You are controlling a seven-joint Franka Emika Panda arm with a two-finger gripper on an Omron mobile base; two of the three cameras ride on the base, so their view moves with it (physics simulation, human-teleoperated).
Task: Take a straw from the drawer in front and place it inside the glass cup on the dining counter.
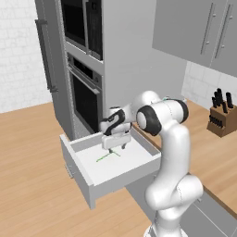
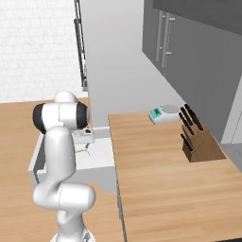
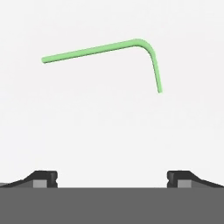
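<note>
The drawer (image 1: 124,181) stands pulled out below the ovens, its pale floor bare apart from the straw (image 1: 107,157). The straw is thin, bright green and bent, and it lies flat on that floor. My gripper (image 1: 117,148) hangs inside the drawer just above the straw, pointing down, jaws wide open with nothing between them. In the hand view the straw (image 3: 96,50) lies ahead of the fingertips (image 3: 43,177), off the line between them. From the right, the straw (image 2: 82,151) shows just below the hand (image 2: 83,137) in the drawer (image 2: 101,159). The glass cup and dining counter are out of view.
Black-glass oven doors (image 1: 85,97) rise directly behind the drawer. A wooden counter (image 2: 160,179) runs to the right, carrying a knife block (image 2: 198,139) and a small scale (image 2: 163,114). Grey wall cabinets (image 1: 199,32) hang above it. Wood floor lies left of the drawer.
</note>
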